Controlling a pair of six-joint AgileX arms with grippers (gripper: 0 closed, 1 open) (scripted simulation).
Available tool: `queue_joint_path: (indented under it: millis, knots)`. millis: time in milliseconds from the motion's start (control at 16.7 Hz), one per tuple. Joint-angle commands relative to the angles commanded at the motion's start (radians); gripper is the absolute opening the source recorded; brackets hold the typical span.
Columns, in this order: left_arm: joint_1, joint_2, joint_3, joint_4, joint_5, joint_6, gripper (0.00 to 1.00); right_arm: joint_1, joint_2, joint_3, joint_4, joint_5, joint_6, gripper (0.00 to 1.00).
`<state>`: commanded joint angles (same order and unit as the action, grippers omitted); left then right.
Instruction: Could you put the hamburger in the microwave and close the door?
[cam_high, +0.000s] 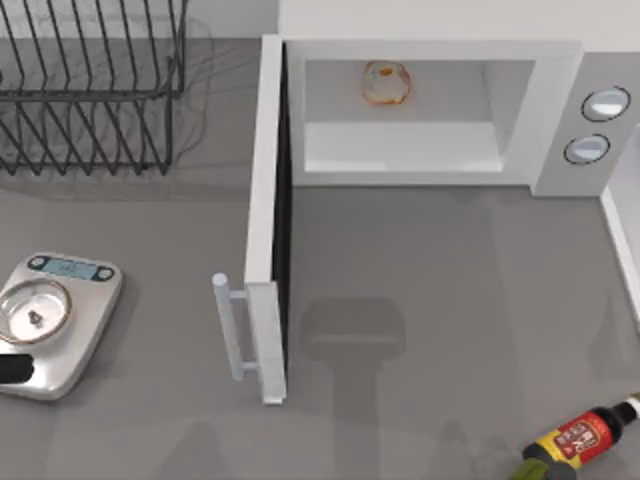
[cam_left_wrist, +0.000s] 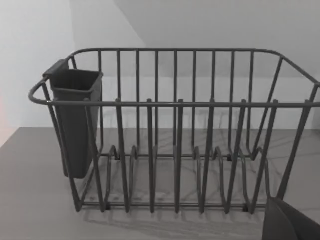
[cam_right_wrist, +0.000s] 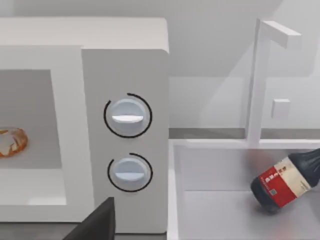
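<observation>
The hamburger (cam_high: 386, 83) sits inside the microwave (cam_high: 430, 110), on the cavity floor toward the back wall, left of the cavity's middle; the right wrist view catches its orange rim (cam_right_wrist: 11, 141) through the opening. The door (cam_high: 266, 220) stands wide open, swung out from the microwave's left edge toward the front of the table, its pale bar handle (cam_high: 229, 327) on the outer face near the free end. The 2 round knobs (cam_high: 605, 103) sit stacked on the microwave's right panel.

Left of the open door lies a silver kitchen scale (cam_high: 55, 320), and behind it, left of the microwave, the wire dish rack (cam_high: 90, 90) with a dark cutlery cup (cam_left_wrist: 75, 120) hooked on its end. A red-labelled dark bottle (cam_high: 583, 438) lies on its side in front of the microwave's right end.

Of the left gripper just a dark tip (cam_left_wrist: 290, 222) shows, near the rack; of the right gripper a dark edge (cam_right_wrist: 97, 222) below the knobs. For both, whether the jaws are apart or together I cannot tell.
</observation>
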<state>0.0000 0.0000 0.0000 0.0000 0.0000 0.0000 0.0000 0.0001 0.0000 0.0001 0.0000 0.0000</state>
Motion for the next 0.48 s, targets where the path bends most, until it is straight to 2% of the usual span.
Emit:
queue_joint_path:
  millis: [240,480]
  knots:
    - [0.009,0.017,-0.002,0.017,0.004,0.000,0.00,0.000,0.000,0.000,0.000,0.000,0.000,1.00]
    - [0.051,0.142,-0.016,0.151,0.048,0.000,0.00,0.000,0.000,0.000,0.000,0.000,0.000,1.00]
